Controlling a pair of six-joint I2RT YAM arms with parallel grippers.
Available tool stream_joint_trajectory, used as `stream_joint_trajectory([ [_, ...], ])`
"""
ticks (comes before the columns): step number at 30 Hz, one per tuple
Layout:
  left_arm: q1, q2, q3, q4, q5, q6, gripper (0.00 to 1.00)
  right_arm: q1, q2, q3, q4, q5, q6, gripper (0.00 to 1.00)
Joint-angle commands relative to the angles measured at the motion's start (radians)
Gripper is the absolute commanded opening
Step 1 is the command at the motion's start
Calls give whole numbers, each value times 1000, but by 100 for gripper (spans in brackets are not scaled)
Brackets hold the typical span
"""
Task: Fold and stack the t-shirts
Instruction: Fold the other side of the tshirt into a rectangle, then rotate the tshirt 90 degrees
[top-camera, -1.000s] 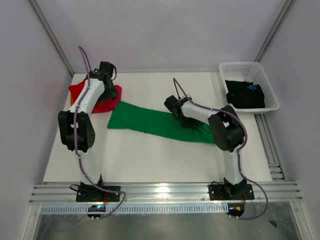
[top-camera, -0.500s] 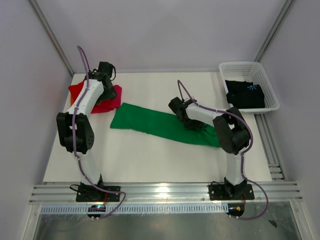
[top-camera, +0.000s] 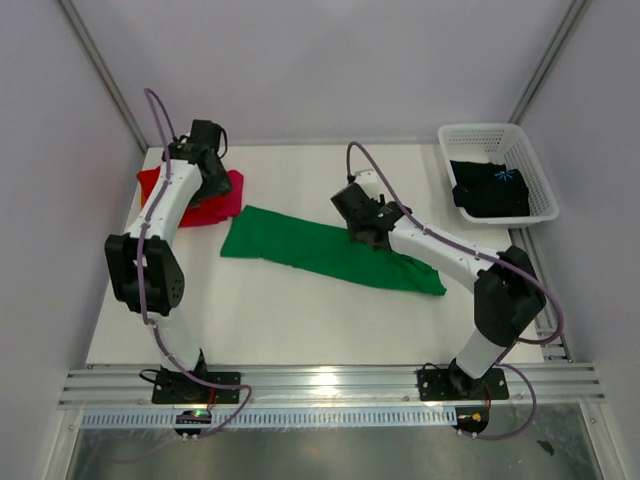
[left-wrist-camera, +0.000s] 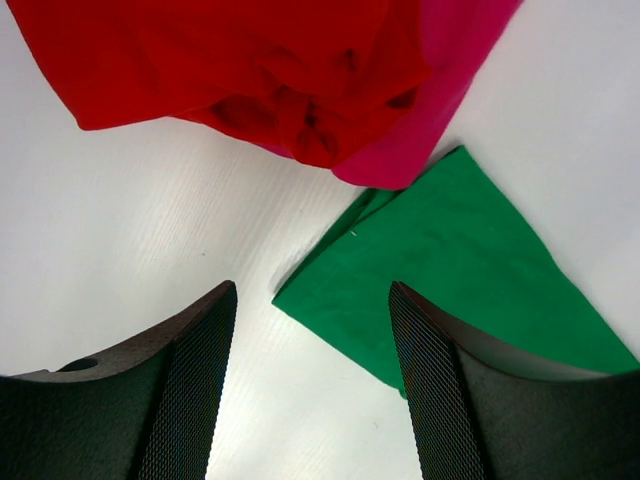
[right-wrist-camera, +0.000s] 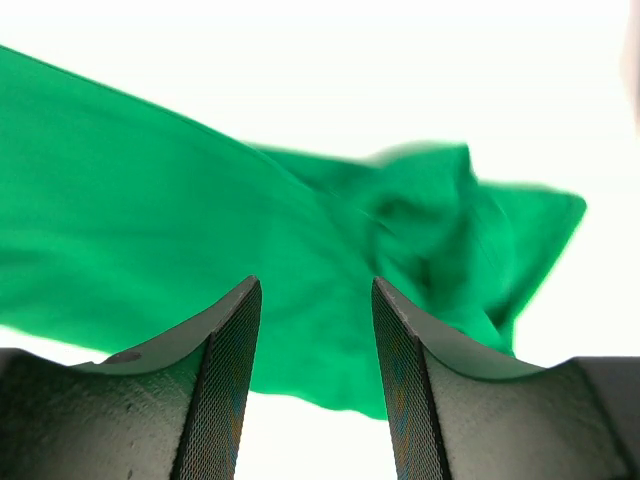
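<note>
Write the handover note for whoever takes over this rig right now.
Left gripper: open, empty, above a corner of the green t-shirt.
Right gripper: open, empty, over the same shirt's far edge.
Green lies as a long strip mid-table; red t-shirt on magenta t-shirt, far left; black t-shirt in the basket.
Done: green narrowed to a strip.
Left: finish folding it, stack; black probably too.
</note>
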Motion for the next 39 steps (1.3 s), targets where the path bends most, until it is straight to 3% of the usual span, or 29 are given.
stream_joint_trajectory([
  [1, 7, -121, -5, 53, 48, -6, 65, 28, -59, 49, 193, -115, -74, 53],
  [6, 6, -254, -14, 147, 72, -57, 65, 88, 65, 133, 299, -443, -93, 53],
  [12, 7, -403, -34, 185, 62, -123, 65, 142, 231, 282, 351, -638, -12, 53],
  [16, 7, -480, -100, 211, 103, -132, 66, 162, 344, 403, 334, -689, 5, 53],
  [20, 7, -518, -172, 204, 83, -115, 66, 183, 436, 505, 314, -720, -1, 53],
  [26, 7, -581, -273, 202, 101, -100, 66, 198, 481, 500, 385, -720, -31, 53],
  [39, 7, -760, -445, 201, 137, -93, 66, 185, 594, 601, 494, -535, -47, 53],
])
